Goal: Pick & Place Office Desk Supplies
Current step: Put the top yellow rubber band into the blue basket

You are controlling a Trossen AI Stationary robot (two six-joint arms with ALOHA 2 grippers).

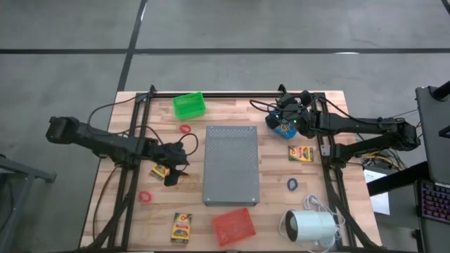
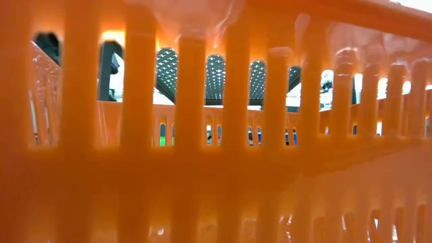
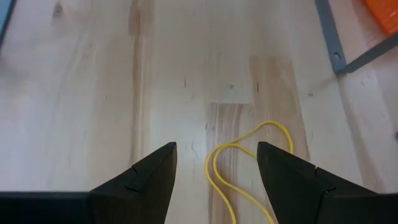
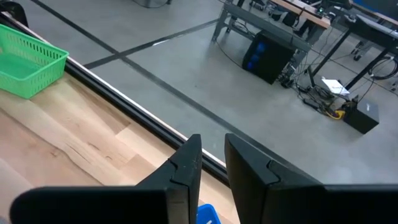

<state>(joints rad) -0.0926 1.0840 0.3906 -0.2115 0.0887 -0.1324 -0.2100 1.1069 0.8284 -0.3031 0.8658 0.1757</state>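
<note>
two arms reaching inward from opposite sides

left gripper (image 3: 214,171) points down near the tabletop, fingers spread apart; right gripper (image 4: 211,165) is raised, fingers nearly together with a narrow gap.

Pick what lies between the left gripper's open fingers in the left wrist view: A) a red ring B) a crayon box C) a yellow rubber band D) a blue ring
C: the left gripper stands open over the table, with a yellow rubber band looping between its fingers.

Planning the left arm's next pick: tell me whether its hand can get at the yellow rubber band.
Probably yes: the left hand hangs open right over the yellow rubber band on the bare table, nothing between.
</note>
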